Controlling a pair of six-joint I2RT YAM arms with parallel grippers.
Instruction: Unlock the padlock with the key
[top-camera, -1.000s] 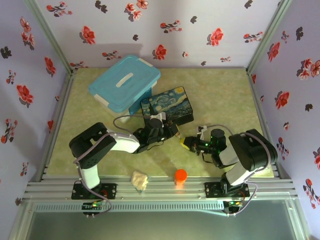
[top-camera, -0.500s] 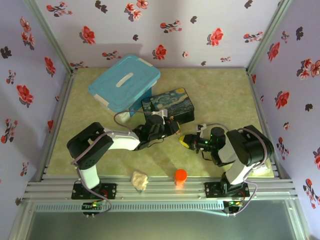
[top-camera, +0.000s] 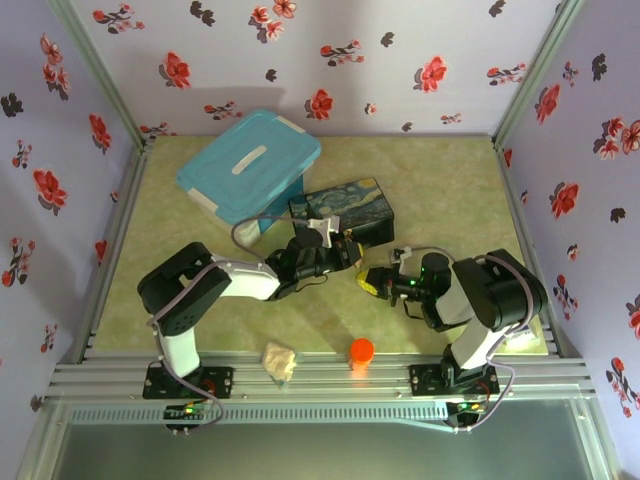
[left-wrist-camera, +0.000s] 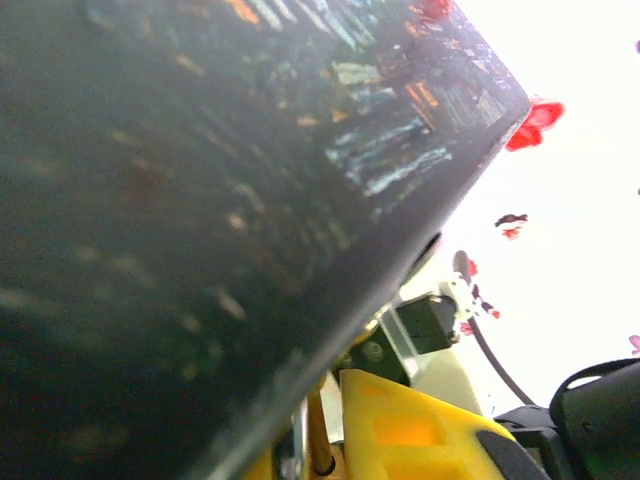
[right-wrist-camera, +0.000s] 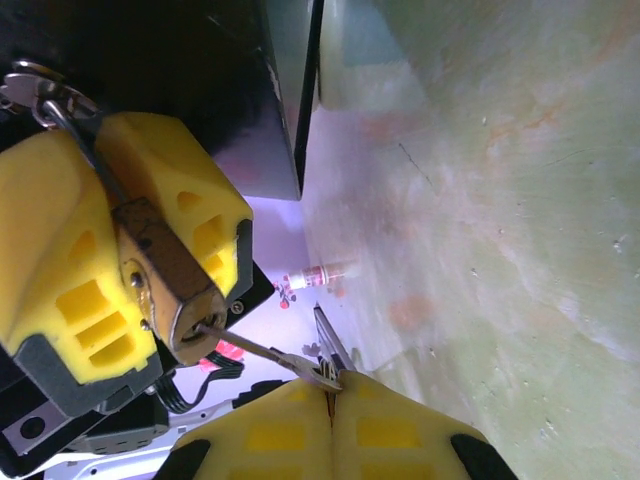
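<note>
Holding padlock (right-wrist-camera: 160, 272) clamped btw yellow fingers: your L gripper (right-wrist-camera: 135, 250), just beside painted box (top-camera: 352, 208) | R gripper (right-wrist-camera: 333, 392): pinching key (right-wrist-camera: 262, 350) | key tip touching padlock's bottom face.

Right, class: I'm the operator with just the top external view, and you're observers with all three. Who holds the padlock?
Observer: In the right wrist view the left pincer is shut on the padlock, clamping its brass body.
Operator: And the key?
Observer: The right pincer pinches the key by its head.
Operator: Is it in?
Observer: Its tip meets the keyhole on the padlock's end face. How deep it goes, I cannot tell.
</note>
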